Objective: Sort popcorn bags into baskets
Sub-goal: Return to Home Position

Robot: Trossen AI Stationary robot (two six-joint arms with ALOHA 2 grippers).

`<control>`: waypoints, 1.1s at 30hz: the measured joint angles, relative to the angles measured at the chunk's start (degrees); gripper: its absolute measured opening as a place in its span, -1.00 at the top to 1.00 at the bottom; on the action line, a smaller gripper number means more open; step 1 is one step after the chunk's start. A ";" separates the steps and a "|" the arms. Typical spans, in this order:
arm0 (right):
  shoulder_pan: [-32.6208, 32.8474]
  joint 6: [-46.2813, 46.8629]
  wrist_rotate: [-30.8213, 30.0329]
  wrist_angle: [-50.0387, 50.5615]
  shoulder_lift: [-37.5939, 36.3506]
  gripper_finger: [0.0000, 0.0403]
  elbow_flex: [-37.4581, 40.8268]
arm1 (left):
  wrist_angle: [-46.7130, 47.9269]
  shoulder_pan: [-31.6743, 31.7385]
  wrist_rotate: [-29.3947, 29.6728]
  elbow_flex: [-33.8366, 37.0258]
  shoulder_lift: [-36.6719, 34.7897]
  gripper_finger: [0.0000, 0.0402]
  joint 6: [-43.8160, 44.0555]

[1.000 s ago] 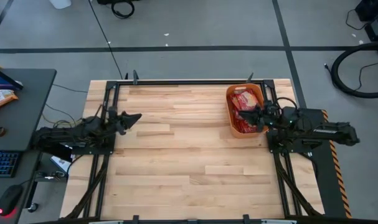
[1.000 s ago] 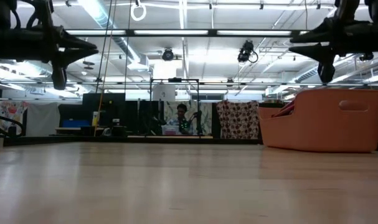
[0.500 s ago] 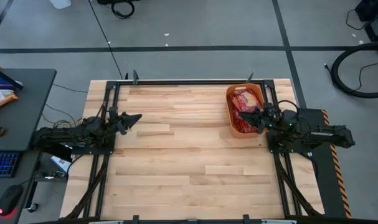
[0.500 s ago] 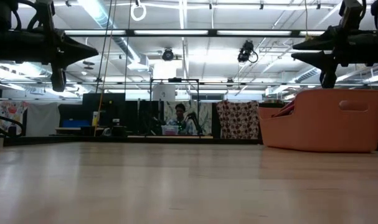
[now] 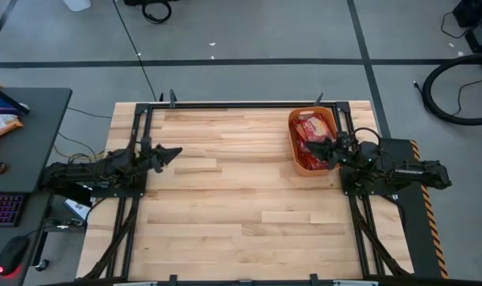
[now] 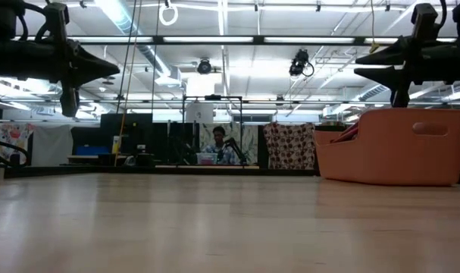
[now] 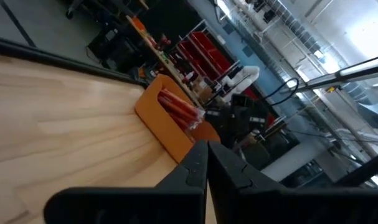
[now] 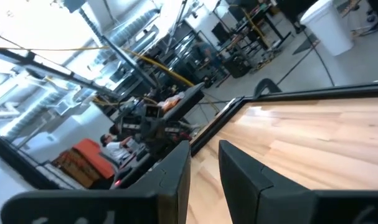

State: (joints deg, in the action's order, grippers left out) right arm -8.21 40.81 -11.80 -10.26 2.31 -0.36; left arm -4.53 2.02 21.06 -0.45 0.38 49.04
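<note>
Both arms extended level. The left arm reaches inward; left gripper (image 5: 175, 149) points toward the right arm, fingers (image 7: 192, 173) pressed together. The right arm mirrors it; right gripper (image 5: 310, 147) faces the left one, well apart from it, fingers (image 8: 174, 172) slightly parted.

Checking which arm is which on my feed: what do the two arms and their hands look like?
Both arms are dark, nearly black, jointed segments with black cables alongside. The left hand, over the table's left side, and the right hand, over the orange bin, each end in two flat, dark, tapering fingers. Small white markings show on the right arm.
</note>
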 joint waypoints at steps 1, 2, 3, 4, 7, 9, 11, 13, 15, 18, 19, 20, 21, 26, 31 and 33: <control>-0.01 -0.04 -0.31 0.00 -0.01 0.56 -0.01 | 0.28 0.00 -0.37 0.00 0.00 0.95 0.08; 0.00 -0.29 -0.37 0.01 0.01 0.56 -0.01 | 0.28 0.00 -0.83 0.00 -0.02 0.95 -0.32; 0.00 -1.26 -0.38 0.02 -0.01 0.56 -0.01 | 0.42 0.00 -1.35 0.00 -0.01 0.95 -2.23; 0.00 -2.84 -0.37 0.08 0.00 0.56 -0.01 | 0.47 0.00 -1.61 0.00 -0.01 0.95 -5.54; 0.00 -9.94 -0.35 0.73 0.01 0.56 -0.01 | 0.56 0.00 -1.74 0.00 -0.01 0.95 -21.10; 0.00 -20.84 -0.30 2.38 -0.01 0.56 -0.04 | 0.53 0.00 -1.75 0.00 0.00 0.94 -35.26; 0.00 -36.85 -0.46 5.76 0.02 0.56 -0.05 | 0.31 0.00 -1.72 0.02 0.00 0.94 -46.24; -0.03 -50.67 -0.59 7.39 0.14 0.56 -0.05 | 0.01 0.00 -1.74 0.04 -0.02 0.94 -53.91; -0.04 -59.94 -0.34 6.93 0.41 0.56 -0.05 | -0.25 0.00 -1.76 0.04 -0.02 0.94 -58.38; -0.04 -65.75 -0.30 6.97 0.41 0.56 -0.05 | -0.21 0.00 -1.77 0.04 -0.02 0.94 -60.48; -0.04 -65.89 -0.28 6.95 0.41 0.56 -0.05 | -0.22 0.00 -1.77 0.04 -0.02 0.94 -60.40; -0.05 -65.87 -0.26 6.96 0.41 0.56 -0.05 | -0.33 0.00 -1.77 0.04 -0.02 0.94 -60.14; -0.05 -65.87 -0.24 6.97 0.41 0.56 -0.05 | -0.43 0.00 -1.76 0.04 -0.02 0.94 -59.93; -0.07 -65.87 -0.16 6.97 0.41 0.56 -0.05 | -0.60 0.00 -1.77 0.04 -0.02 0.94 -59.83; -0.06 -65.87 -0.14 6.96 0.41 0.55 -0.05 | -0.64 0.00 -1.77 0.04 -0.02 0.94 -59.79; -0.05 -65.87 -0.14 6.95 0.41 0.55 -0.05 | -0.66 0.00 -1.77 0.04 -0.02 0.94 -59.77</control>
State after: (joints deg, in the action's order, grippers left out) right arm -8.26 -25.06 -11.94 -3.31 2.72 -0.40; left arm -5.19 2.02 19.29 -0.40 0.36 -10.73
